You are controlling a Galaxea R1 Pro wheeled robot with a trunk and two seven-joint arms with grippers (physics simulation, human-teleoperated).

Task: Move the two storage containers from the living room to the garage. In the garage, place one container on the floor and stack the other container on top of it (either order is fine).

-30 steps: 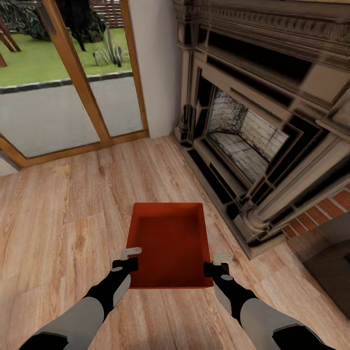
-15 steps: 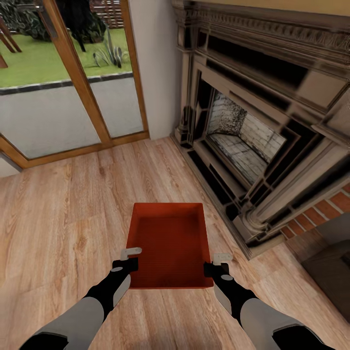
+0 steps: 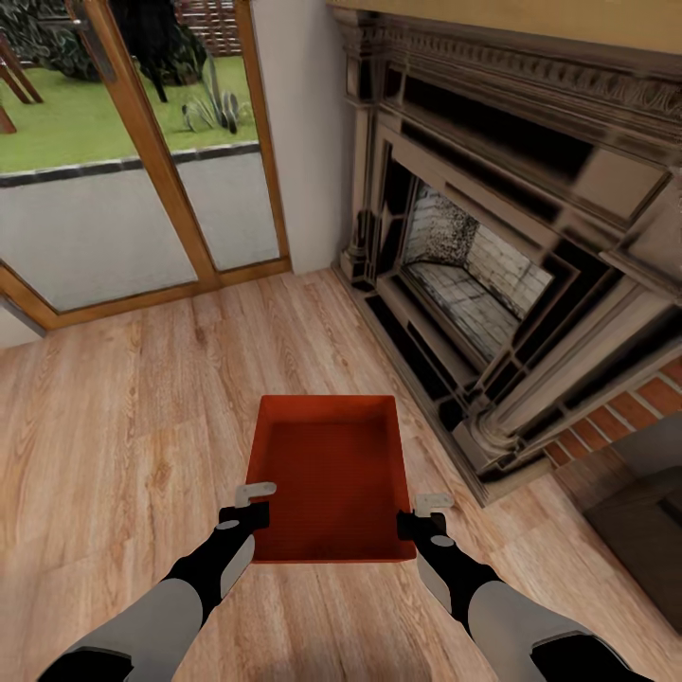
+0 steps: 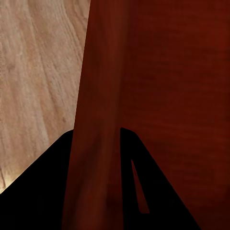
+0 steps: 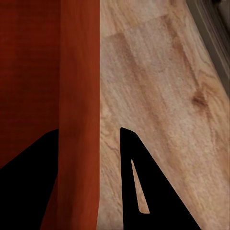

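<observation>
Carry step, living room: left gripper point(image 3: 248, 500) and right gripper point(image 3: 423, 510) each clamped on storage container point(image 3: 327, 474) side wall. Next, judged: turn toward garage, keep level.

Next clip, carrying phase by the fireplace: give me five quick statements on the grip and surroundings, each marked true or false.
1. Both grippers hold one container. True: left gripper and right gripper straddle opposite side walls.
2. The container holds a smaller box. False: its inside is bare.
3. The floor is grey concrete. False: light wood planks.
4. A fireplace stands on the robot's right. True.
5. A red car is parked ahead. False: glass doors onto a lawn.
</observation>
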